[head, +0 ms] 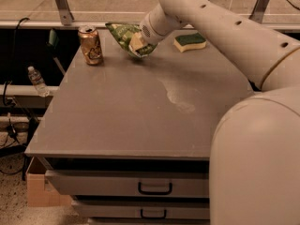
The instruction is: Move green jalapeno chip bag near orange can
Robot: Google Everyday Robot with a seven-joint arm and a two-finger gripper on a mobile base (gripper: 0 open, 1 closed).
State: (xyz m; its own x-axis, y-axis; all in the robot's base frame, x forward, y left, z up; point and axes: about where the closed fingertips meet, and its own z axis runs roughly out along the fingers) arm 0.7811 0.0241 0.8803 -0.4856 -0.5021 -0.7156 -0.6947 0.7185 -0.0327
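My gripper (pixel 138 45) is at the far edge of the table (pixel 140 116), a little left of its middle, and it is clamped on the chip bag (pixel 122 33). The bag is green with paler patches and a shiny, creased skin. It is crumpled where I pinch it at its lower right end, and its flat upper corner sticks out to the left toward the can (pixel 90 45). I cannot tell whether its lowest fold touches the tabletop or hangs just above it. The can is orange-brown, upright, near the far left corner, and the bag is close to it but apart. A sponge (pixel 190 41), green on top and yellow below, lies near the far edge to the right of my arm.
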